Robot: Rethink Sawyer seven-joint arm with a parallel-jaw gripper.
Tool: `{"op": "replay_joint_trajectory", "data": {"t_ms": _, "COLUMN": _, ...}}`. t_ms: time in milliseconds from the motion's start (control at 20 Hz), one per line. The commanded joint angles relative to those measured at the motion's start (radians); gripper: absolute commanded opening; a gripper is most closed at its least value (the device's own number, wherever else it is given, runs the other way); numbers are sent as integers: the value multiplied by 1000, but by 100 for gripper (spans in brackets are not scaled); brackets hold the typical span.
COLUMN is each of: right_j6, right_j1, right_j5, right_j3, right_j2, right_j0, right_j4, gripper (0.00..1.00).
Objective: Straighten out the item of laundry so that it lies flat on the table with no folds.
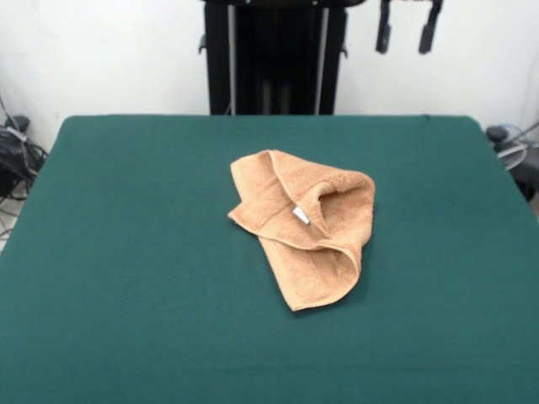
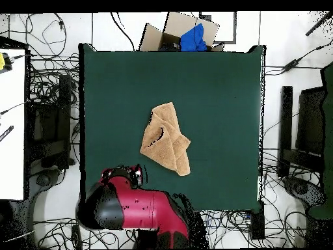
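The light orange-tan towel (image 1: 303, 223) lies crumpled near the middle of the dark green table (image 1: 126, 252). Its edges are folded over one another, and a small white tag (image 1: 301, 215) shows near its centre. In the overhead view the towel (image 2: 166, 138) sits a little left of the middle of the table (image 2: 221, 97). My gripper (image 1: 407, 32) hangs drawn back at the top right of the front view, above the table's far edge and well away from the towel. It is open and empty. In the overhead view the red arm (image 2: 136, 208) is bunched at the bottom left.
The black pedestal (image 1: 274, 59) stands behind the table's far edge. In the overhead view a cardboard box (image 2: 185, 32) with something blue in it sits beyond the top edge. Cables and dark equipment (image 2: 306, 130) surround the table on the floor.
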Motion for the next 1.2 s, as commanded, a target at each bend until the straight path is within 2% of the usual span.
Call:
{"op": "replay_joint_trajectory", "data": {"t_ms": 50, "right_j6": 220, "right_j1": 119, "right_j5": -74, "right_j3": 27, "right_j2": -23, "right_j0": -11, "right_j4": 4, "gripper": 100}}
{"op": "replay_joint_trajectory", "data": {"t_ms": 550, "right_j6": 203, "right_j1": 133, "right_j5": -61, "right_j3": 4, "right_j2": -29, "right_j0": -29, "right_j4": 16, "gripper": 100}}
{"op": "replay_joint_trajectory", "data": {"t_ms": 800, "right_j6": 189, "right_j1": 163, "right_j5": -77, "right_j3": -15, "right_j2": -17, "right_j0": -63, "right_j4": 12, "gripper": 100}}
{"op": "replay_joint_trajectory", "data": {"t_ms": 1200, "right_j6": 189, "right_j1": 220, "right_j5": -90, "right_j3": -71, "right_j2": -33, "right_j0": -71, "right_j4": 4, "gripper": 100}}
